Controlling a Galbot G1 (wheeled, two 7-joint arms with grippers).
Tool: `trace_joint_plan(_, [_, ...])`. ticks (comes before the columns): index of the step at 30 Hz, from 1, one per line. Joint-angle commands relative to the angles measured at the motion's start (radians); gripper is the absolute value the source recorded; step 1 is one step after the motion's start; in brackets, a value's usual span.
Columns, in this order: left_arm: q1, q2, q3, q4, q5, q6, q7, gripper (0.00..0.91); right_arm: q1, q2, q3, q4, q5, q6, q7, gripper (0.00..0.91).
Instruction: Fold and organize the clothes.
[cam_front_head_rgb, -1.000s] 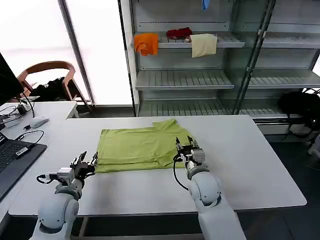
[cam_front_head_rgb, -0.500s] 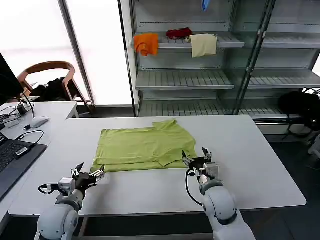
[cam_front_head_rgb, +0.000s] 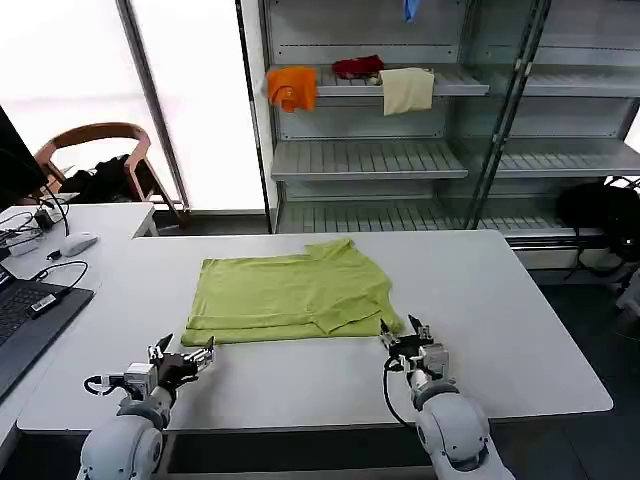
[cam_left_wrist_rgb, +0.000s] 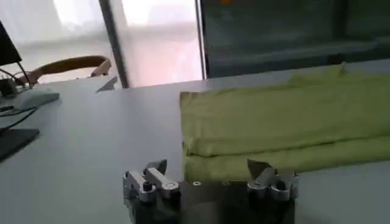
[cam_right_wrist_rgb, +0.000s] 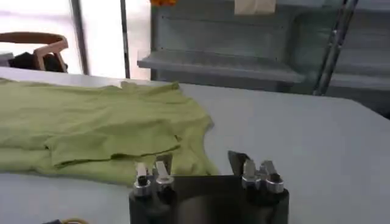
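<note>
The clothes, a lime yellow-green T-shirt (cam_front_head_rgb: 290, 295), lie partly folded on the white table (cam_front_head_rgb: 500, 310), with a sleeve flap lying on top near the right side. In the left wrist view the shirt's (cam_left_wrist_rgb: 286, 128) folded edge faces my left gripper (cam_left_wrist_rgb: 210, 173). My left gripper (cam_front_head_rgb: 183, 359) stands open just off the shirt's near left corner, holding nothing. The right gripper (cam_front_head_rgb: 405, 335) stands open at the near right corner. The right wrist view shows the shirt (cam_right_wrist_rgb: 97, 134) lying just ahead of the empty right gripper (cam_right_wrist_rgb: 201, 164).
A laptop (cam_front_head_rgb: 25, 310), cables and a mouse (cam_front_head_rgb: 77, 243) lie at the table's left. Behind the table stands a shelf unit (cam_front_head_rgb: 400, 160) with orange (cam_front_head_rgb: 292, 87), red and cream (cam_front_head_rgb: 408, 90) cloths. A chair (cam_front_head_rgb: 100, 150) stands at the back left.
Both grippers have drawn back toward the table's near edge. The right one is now at the shirt's near right corner. The shirt lies still.
</note>
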Motion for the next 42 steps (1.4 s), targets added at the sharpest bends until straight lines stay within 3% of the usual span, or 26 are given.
trace_joint_plan(1, [0.003,0.002,0.002,0.010,0.002,0.001,0.004,0.121,-0.009,-0.006,-0.002,-0.011,0.002,0.000,0.000,0.000])
trace_joint_plan(3, [0.003,0.002,0.003,0.010,0.002,0.001,0.006,0.010,-0.009,-0.006,-0.005,-0.012,0.000,-0.001,0.000,0.000])
trace_joint_plan(20, [0.003,0.001,0.014,0.007,0.008,0.000,0.026,0.000,-0.026,-0.003,0.000,0.019,0.037,0.000,0.009,0.000])
trace_joint_plan(29, [0.028,0.009,0.000,-0.037,0.006,-0.002,0.021,0.000,-0.057,-0.014,-0.001,0.107,0.068,-0.001,0.021,0.000])
trace_joint_plan(42, [0.250,0.064,-0.108,-0.251,-0.066,-0.021,0.027,0.000,-0.217,-0.066,-0.021,0.301,0.121,-0.004,0.080,0.000])
